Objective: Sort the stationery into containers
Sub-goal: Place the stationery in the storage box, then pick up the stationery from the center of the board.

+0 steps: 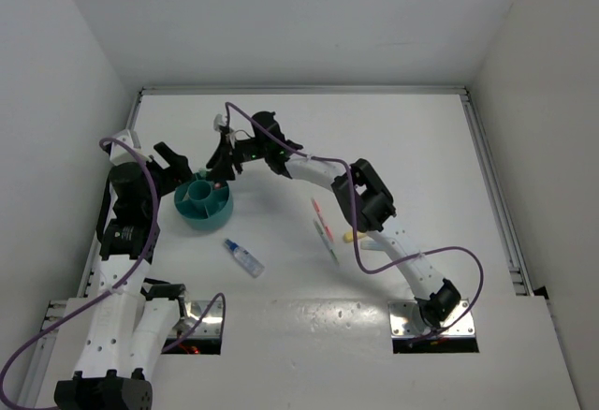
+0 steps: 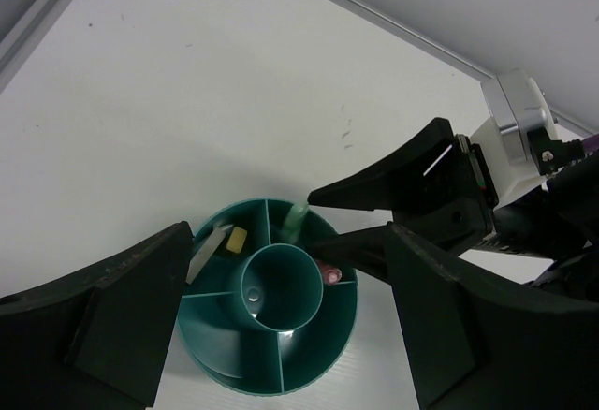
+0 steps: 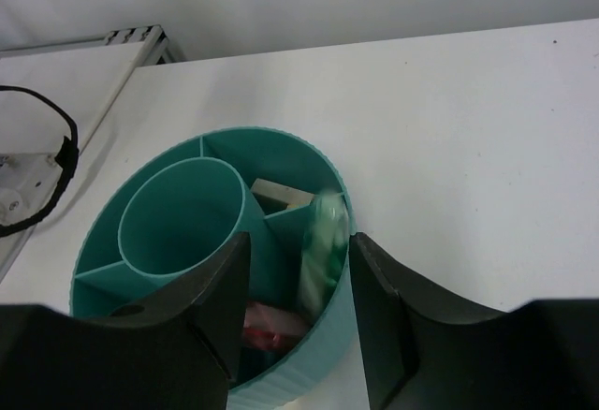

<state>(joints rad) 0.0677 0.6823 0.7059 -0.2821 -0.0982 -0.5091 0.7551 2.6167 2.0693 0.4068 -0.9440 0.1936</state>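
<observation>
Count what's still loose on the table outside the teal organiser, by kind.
thin pens: 2
clear blue-capped bottle: 1
yellow marker, partly hidden by the right arm: 1
light-blue marker, partly hidden by the right arm: 1
Total: 5

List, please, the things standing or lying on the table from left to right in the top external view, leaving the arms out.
teal organiser → clear bottle → thin pens → yellow marker → light-blue marker

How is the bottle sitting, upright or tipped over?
Tipped over: the bottle lies flat on the table, outside the cup, its blue cap pointing toward it.
</observation>
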